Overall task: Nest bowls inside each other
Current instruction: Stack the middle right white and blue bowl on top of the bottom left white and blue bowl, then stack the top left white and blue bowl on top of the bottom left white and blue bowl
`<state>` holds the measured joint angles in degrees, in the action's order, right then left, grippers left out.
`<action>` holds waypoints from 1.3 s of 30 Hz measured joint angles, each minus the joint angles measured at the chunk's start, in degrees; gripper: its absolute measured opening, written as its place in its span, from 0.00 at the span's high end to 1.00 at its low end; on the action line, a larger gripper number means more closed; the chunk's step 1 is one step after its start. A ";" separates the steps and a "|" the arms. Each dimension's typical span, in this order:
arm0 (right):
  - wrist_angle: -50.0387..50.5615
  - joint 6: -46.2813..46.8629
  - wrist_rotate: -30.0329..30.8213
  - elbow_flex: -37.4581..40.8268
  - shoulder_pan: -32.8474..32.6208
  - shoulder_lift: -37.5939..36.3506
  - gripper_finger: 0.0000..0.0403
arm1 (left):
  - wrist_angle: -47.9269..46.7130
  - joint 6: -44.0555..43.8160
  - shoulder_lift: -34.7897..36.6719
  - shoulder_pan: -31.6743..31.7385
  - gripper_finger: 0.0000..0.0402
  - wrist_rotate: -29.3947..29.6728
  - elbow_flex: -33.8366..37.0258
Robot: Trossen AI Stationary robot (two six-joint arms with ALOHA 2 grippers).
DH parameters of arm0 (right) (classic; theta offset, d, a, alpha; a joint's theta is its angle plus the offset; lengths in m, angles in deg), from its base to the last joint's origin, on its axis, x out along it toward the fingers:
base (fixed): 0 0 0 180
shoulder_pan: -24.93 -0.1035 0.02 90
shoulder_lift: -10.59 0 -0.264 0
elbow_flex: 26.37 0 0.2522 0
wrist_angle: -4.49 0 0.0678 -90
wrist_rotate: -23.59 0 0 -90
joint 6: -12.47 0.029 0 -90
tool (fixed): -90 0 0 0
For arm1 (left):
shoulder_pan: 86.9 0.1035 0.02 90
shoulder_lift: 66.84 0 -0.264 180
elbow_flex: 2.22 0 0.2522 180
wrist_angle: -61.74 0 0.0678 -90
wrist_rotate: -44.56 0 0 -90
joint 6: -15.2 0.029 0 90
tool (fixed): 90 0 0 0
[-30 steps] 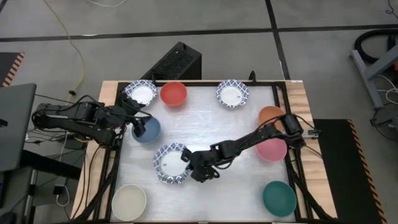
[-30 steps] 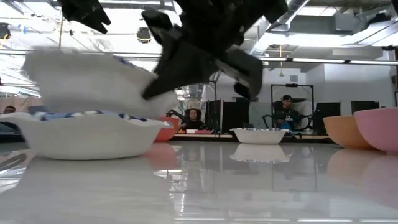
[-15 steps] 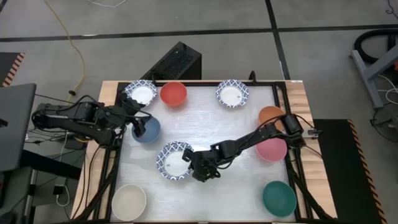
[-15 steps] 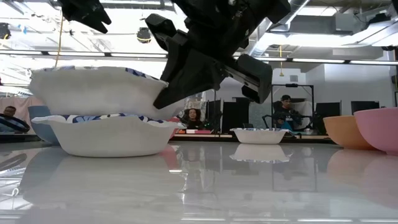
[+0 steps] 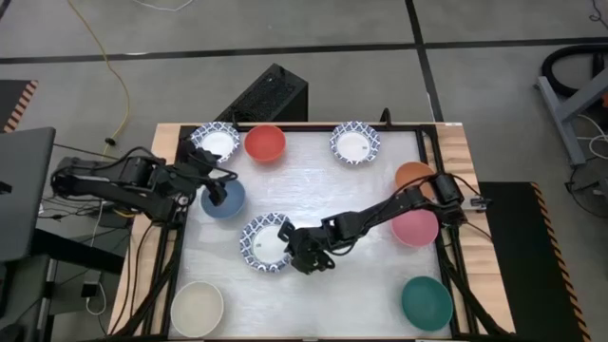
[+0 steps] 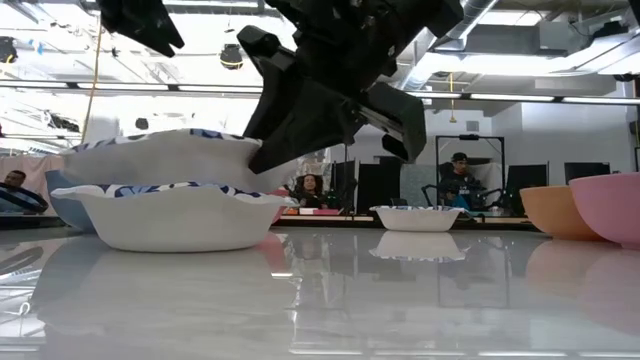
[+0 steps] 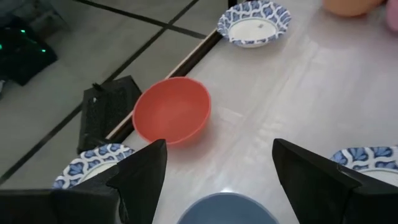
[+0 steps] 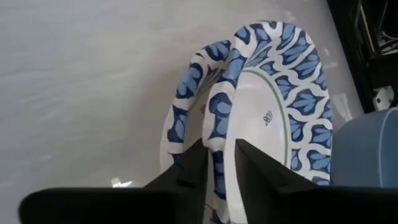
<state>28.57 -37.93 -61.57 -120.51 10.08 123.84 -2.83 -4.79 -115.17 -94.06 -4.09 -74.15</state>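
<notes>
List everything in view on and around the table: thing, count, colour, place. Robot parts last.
Patterned bowls, stacked: two, white with blue rims, centre-left, upper one tilted in the lower
Patterned bowl: one, white and blue, far left edge
Patterned bowl: one, white and blue, far edge, right of centre
Red bowl: one, far edge
Dark blue bowl: one, left side
Orange bowl: one, right edge
Pink bowl: one, right edge, partly under the arm
Teal bowl: one, near right corner
Cream bowl: one, near left corner
Black box: one, floor beyond the table
Left gripper: open, above the dark blue bowl
Right gripper: its fingers straddle the upper stacked bowl's rim
</notes>
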 joint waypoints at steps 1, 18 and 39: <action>-0.14 0.46 0.00 0.00 0.02 0.00 0.71 | 0.00 0.16 -0.39 0.00 0.30 0.20 0.00; 3.28 10.33 0.41 -0.02 0.33 -9.05 0.51 | -1.01 2.18 -2.97 5.33 0.30 -1.11 0.00; 26.89 25.28 1.53 -0.02 -0.15 -26.29 0.53 | 2.93 27.03 -18.82 42.02 0.30 -15.99 0.00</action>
<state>55.46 -12.65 -60.04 -120.53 9.93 97.54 0.10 22.23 -134.00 -52.04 -20.08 -74.15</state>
